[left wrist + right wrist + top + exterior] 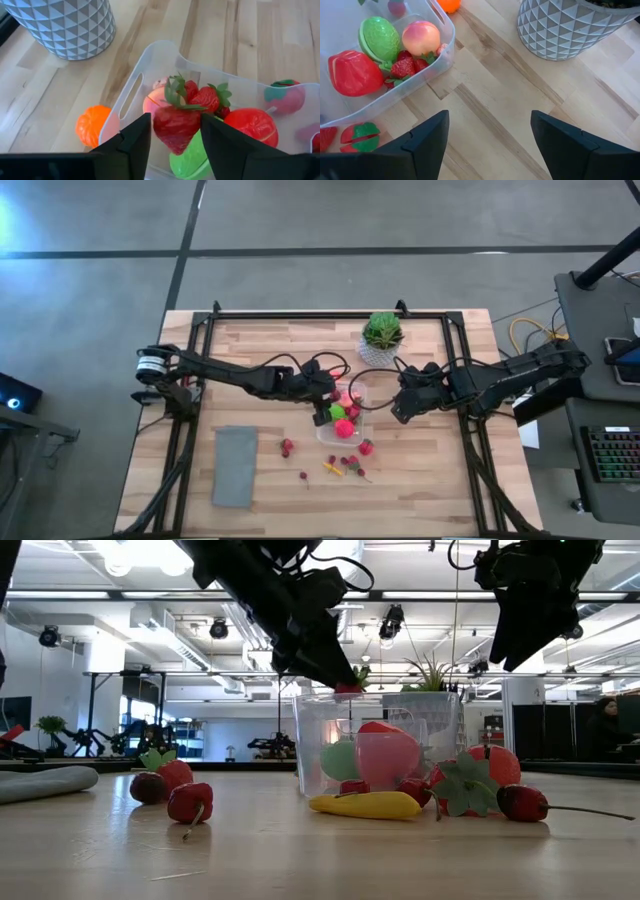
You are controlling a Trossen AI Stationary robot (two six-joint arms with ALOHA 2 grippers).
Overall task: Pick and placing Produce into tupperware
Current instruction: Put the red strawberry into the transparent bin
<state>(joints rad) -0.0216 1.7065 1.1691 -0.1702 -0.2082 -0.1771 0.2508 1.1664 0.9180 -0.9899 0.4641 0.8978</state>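
The clear tupperware [365, 420] stands mid-table and holds a green piece [187, 162], a red piece [252, 125], a peach-coloured ball [421, 37] and small strawberries [205, 97]. My left gripper [175, 135] hangs over its open top, shut on a red strawberry [176, 127]. An orange ball [92, 125] lies on the table against the tub's outer wall. More produce lies loose on the near side: berries [287, 447], a yellow piece [365, 805] and a cherry [522, 803]. My right gripper [490, 145] is open over bare wood to the tub's right. My left gripper pinches the strawberry by its two red sides [159, 125] between its two fingers. The fingers slant down from the table's left. The berry hangs clear above the tub [315, 740], its green leafy cap [175, 92] away from the wrist and its tip pointing down.
A green spiky plant in a white patterned pot [380, 350] stands just beyond the tub, close to both grippers. A flat grey rectangle [235, 465] lies near the table's near left. A black frame [300, 315] runs around the tabletop.
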